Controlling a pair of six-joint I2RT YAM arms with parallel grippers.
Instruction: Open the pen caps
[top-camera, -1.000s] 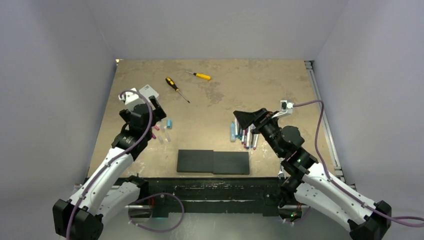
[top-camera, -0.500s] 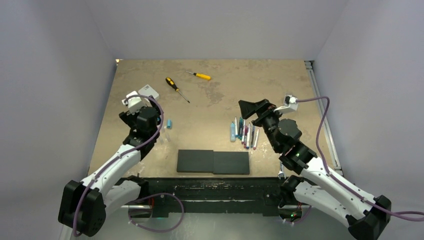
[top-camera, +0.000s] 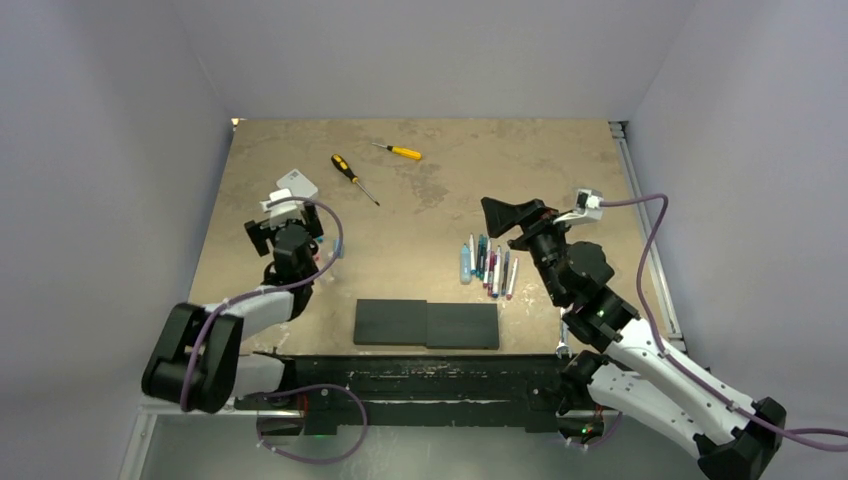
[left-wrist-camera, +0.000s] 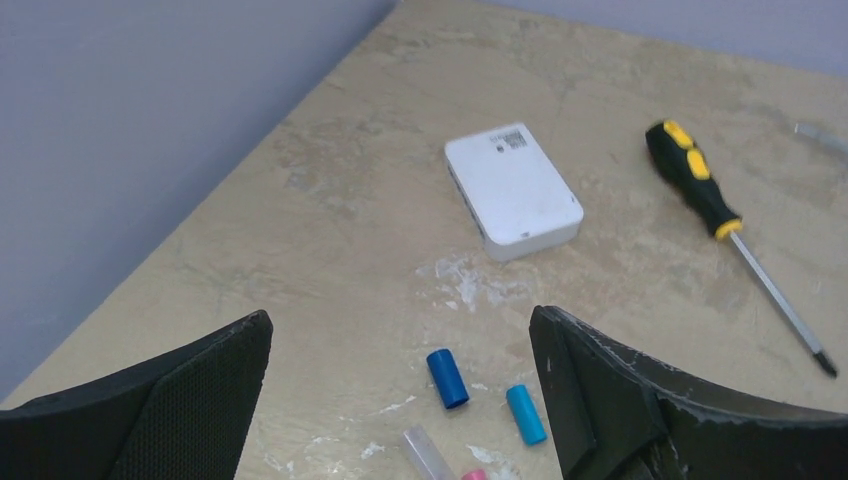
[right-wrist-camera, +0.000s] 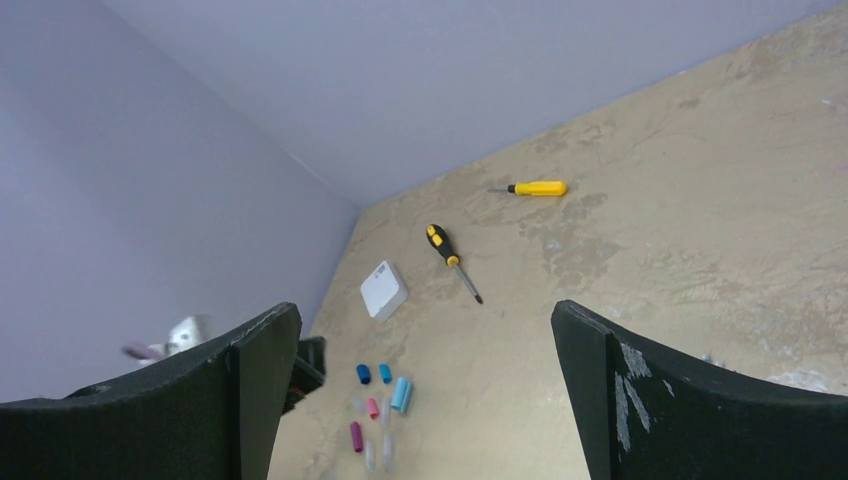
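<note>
Loose pen caps lie on the table by my left gripper (top-camera: 287, 228), which hangs open and empty just above and short of them. In the left wrist view (left-wrist-camera: 400, 335) I see a dark blue cap (left-wrist-camera: 447, 378), a light blue cap (left-wrist-camera: 525, 413), a clear cap (left-wrist-camera: 427, 455) and a pink cap tip (left-wrist-camera: 473, 475). The right wrist view shows them too, among them a magenta cap (right-wrist-camera: 355, 436) and a pink cap (right-wrist-camera: 373, 408). A row of pens (top-camera: 492, 267) lies below my right gripper (top-camera: 510, 216), which is open, empty and raised (right-wrist-camera: 425, 310).
A white box (top-camera: 298, 183) lies beyond the caps. A black-and-yellow screwdriver (top-camera: 352, 175) and a yellow screwdriver (top-camera: 398, 151) lie at the back. A flat black slab (top-camera: 427, 324) sits near the front edge. Walls close in left and right.
My left gripper has come down near the caps. My right gripper has lifted and shifted slightly toward the back of the table.
</note>
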